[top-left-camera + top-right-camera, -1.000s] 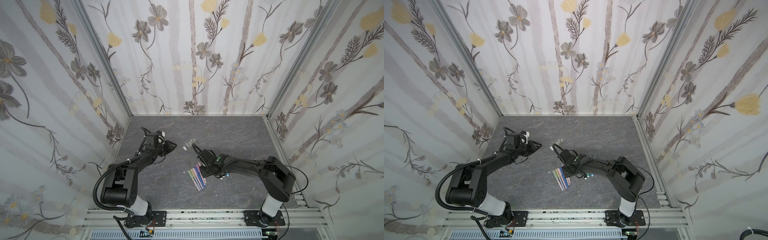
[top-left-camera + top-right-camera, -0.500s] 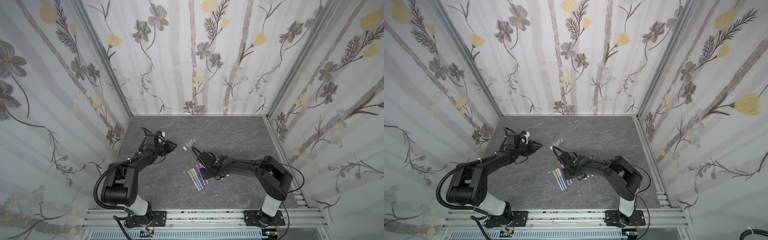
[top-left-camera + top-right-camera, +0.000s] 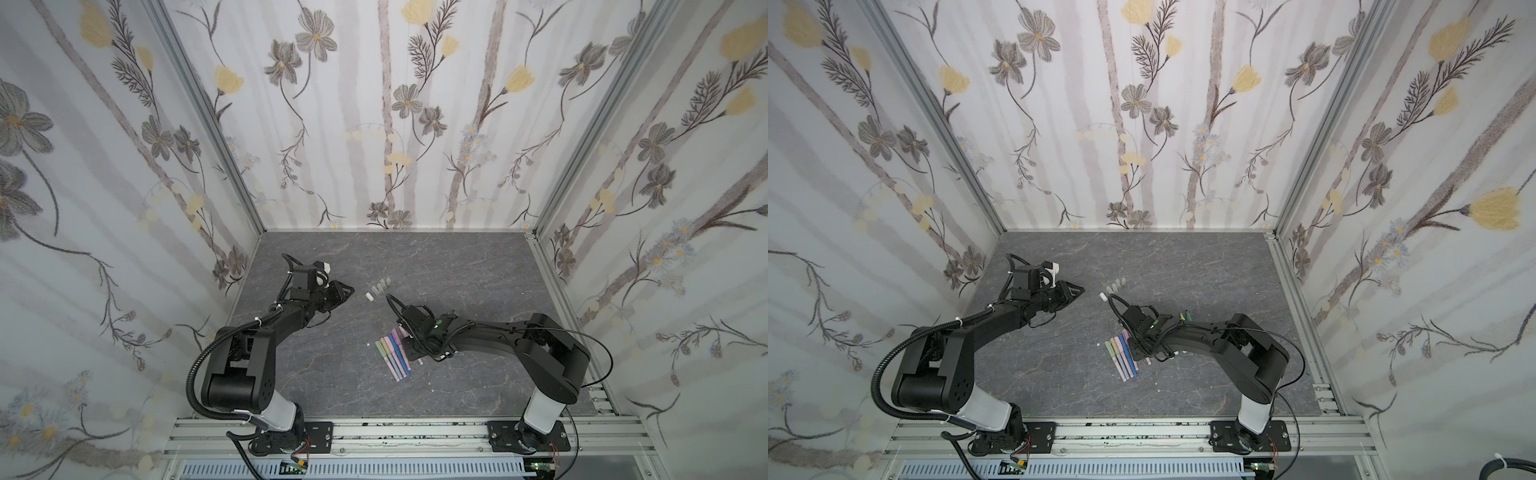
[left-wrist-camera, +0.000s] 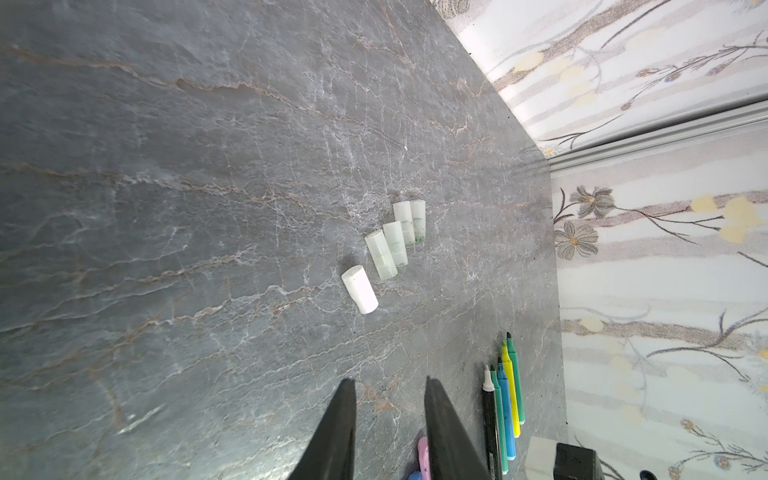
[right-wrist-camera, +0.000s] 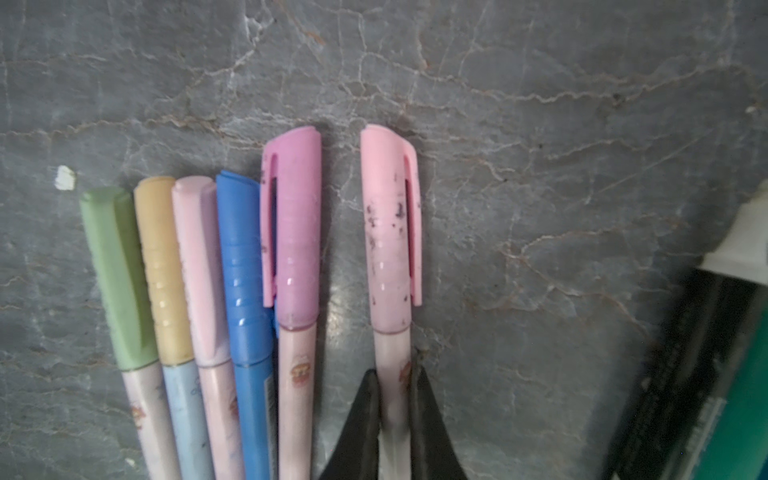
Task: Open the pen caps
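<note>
Right claw (image 5: 395, 374) is pressed together on the barrel of the pink pen (image 5: 390, 347), pinching it a little behind the cap joint. Pink cap (image 5: 388, 224) is on, straight ahead of the fingertips along the barrel. Pen looks flat on the table (image 5: 540, 124); can't tell if it's off the surface at all.

Just beside that claw, on the left-arm side, is a row of five more capped pens (image 5: 241, 266): green, peach, pale pink, blue and purple caps. The nearest one, purple, is close to the held pen but not touching. On the claw's other side lie the thick pens (image 4: 505, 399), tips bare.

Left claw (image 4: 390, 382): jaws parted a bit, nothing between them, hovering over bare table. Five loose caps (image 4: 381, 255) lie ahead of its tips, apart from it.

My read: thick batch is done, slim batch is at pen one of six. Step in hand is the barrel grasp for uncapping.

Next move needs:
- lift the pink pen clear of the purple neighbour
- swing the cap end toward the left claw
- left claw closes on the cap body — not the clip
- pull straight along the pen axis

Barrel is slim and looks smooth — likely to pivot or slide in the pinch if the pull goes off-axis.
</note>
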Robot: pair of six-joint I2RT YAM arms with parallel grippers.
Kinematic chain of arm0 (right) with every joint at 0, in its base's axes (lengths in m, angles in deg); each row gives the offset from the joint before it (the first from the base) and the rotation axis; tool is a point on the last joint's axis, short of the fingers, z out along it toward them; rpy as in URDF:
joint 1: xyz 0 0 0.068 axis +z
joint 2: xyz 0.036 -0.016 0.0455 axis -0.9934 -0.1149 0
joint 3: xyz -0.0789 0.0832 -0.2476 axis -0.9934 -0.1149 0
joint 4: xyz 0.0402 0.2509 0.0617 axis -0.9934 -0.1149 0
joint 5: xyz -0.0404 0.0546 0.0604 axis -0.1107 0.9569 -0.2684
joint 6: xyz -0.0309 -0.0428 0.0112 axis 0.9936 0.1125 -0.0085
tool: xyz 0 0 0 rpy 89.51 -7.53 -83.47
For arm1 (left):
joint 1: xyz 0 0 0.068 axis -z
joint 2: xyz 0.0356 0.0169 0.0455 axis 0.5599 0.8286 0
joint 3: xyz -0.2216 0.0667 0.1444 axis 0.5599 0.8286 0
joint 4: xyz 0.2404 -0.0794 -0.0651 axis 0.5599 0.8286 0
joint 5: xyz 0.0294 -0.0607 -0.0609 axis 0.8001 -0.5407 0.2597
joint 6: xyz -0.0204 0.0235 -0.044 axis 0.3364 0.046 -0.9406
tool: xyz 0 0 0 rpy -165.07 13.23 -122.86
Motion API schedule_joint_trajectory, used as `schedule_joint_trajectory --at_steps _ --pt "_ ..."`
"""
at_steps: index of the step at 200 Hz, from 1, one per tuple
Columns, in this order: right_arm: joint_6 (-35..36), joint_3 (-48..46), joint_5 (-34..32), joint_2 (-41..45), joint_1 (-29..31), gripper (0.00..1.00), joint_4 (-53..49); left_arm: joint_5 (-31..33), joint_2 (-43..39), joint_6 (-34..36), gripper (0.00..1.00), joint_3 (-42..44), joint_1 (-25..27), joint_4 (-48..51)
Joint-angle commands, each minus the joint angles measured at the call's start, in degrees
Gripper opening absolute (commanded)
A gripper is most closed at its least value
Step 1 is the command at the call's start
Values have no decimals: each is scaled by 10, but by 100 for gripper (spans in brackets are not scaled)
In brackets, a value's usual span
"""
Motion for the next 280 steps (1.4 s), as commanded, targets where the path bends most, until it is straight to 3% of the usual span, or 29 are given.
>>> schedule_joint_trajectory --at_steps 1,61,127,196,280 --pt "5 -6 4 4 -2 8 -42 -16 -10 -6 28 -7 0 -8" --pt "43 -16 29 78 -33 4 -13 -26 -71 -33 29 -6 46 14" --pt "43 -25 78 163 -98 1 35 9 -104 -106 30 12 186 -21" --pt "45 -12 87 175 -109 1 36 34 -44 -133 30 -18 265 -58" --pt "44 -10 96 178 -110 0 40 36 28 -133 30 -59 289 -79"
